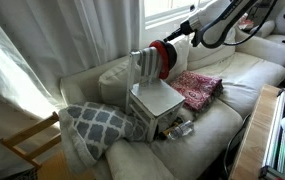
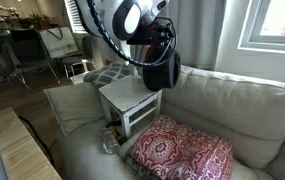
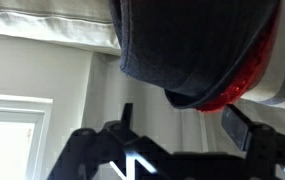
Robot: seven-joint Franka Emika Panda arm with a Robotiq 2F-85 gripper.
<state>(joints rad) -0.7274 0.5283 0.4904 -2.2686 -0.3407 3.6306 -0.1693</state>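
Small chair [image 1: 154, 100] on the couch [image 1: 247, 70] in the middle of the frame, pillow [image 1: 92, 125] at its lower left, cushion [image 1: 194, 88] at its right, hat [image 1: 162, 58] just above the chair, curtain [image 1: 72, 40] behind at upper left.

White rounded arm [image 2: 109, 24], black joint rings, black looping cable [image 2: 94, 42], jaws apparently black

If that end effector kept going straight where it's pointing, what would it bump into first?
Probably the dark, red-edged thing just ahead of the open end effector; depth is unclear.
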